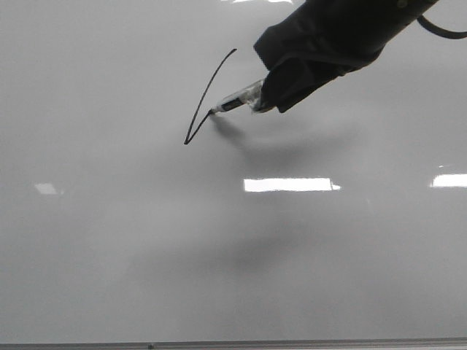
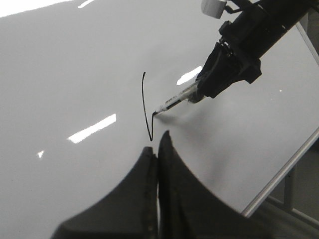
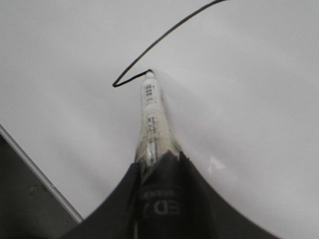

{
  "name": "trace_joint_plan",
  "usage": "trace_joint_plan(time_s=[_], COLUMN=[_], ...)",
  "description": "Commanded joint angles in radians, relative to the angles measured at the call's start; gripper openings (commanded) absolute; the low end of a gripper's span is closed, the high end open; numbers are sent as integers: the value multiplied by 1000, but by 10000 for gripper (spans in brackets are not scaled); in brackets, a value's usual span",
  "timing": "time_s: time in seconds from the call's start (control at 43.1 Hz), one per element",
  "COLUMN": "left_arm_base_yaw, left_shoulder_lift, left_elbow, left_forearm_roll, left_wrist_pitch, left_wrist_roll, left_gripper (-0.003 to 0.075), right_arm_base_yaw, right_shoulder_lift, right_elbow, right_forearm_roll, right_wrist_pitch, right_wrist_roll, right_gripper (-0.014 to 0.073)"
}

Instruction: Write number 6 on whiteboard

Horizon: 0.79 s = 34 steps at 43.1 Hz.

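Note:
The whiteboard (image 1: 109,240) is glossy pale grey and fills the front view. On it is part of the number 6 (image 1: 208,91), a thin black slanted stroke that turns sharply at its lower end (image 1: 187,142) and runs back up to the pen tip. It also shows in the left wrist view (image 2: 144,102) and the right wrist view (image 3: 164,35). My right gripper (image 1: 273,91) is shut on a marker (image 1: 237,102), its tip touching the board. The marker also shows in the right wrist view (image 3: 151,117). My left gripper (image 2: 157,149) is shut and empty, held well away from the stroke.
Bright rectangular light reflections (image 1: 290,184) lie on the board. A thin grey edge strip (image 1: 233,344) runs along the board's near edge. In the left wrist view the board's metal edge (image 2: 284,169) and the right arm (image 2: 249,40) show.

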Motion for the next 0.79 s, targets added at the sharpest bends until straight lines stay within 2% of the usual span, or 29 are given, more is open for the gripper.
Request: trace_joint_plan(time_s=[0.0,0.163,0.302,0.534,0.604,0.72,0.767], left_arm_base_yaw=[0,0,0,0,0,-6,-13], left_shoulder_lift=[7,7,7,7,22,123,178], left_elbow=[-25,-25,-25,-25,-28,-80,-107], left_forearm_roll=[-7,-7,-7,-7,-7,-7,-10], left_wrist_pitch=[-79,-79,-79,-68,-35,108,145], left_wrist_roll=[-7,-7,-7,-7,-7,26,76], left_gripper=[-20,-20,-20,-20,-20,-14,20], right_arm_base_yaw=[-25,14,83,102,102,108,116], right_shoulder_lift=[-45,-23,22,-210,-270,-329,-339], right_elbow=[-24,-46,-94,47,92,112,112], right_forearm_roll=[-13,-15,-54,-61,-74,-74,-74], right_wrist_pitch=[-67,-96,18,114,163,238,251], right_wrist_roll=[-6,-7,-24,-25,-35,-69,-75], right_gripper=[-62,-62,-62,-62,-62,-62,-62])
